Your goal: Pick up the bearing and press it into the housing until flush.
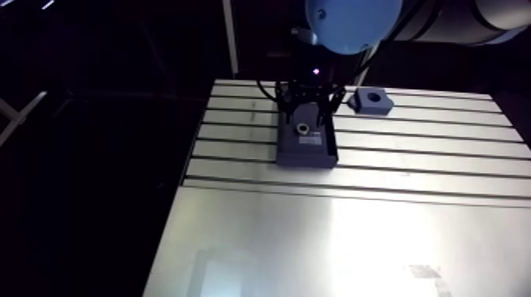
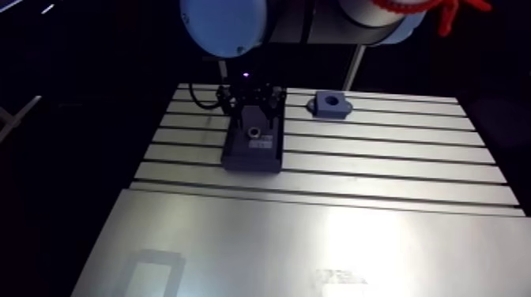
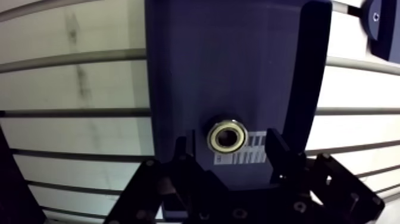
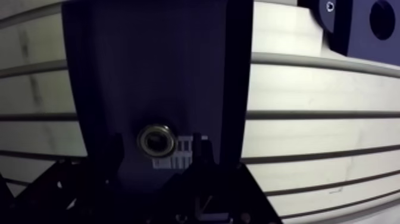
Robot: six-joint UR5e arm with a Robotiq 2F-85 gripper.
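The claw (image 3: 231,156) is hovering open over the dark tray (image 3: 238,53), with its fingers flanking the bearing (image 3: 227,136) and not touching it. The bearing is lying flat in the tray. The housing (image 1: 374,100) is sitting well apart on the table (image 1: 411,170). Judgement: the bearing is looking like a small, rigid, smooth metal ring, light but likely slippery. Gripping squarely across the outer ring and keeping it level is looking safest.
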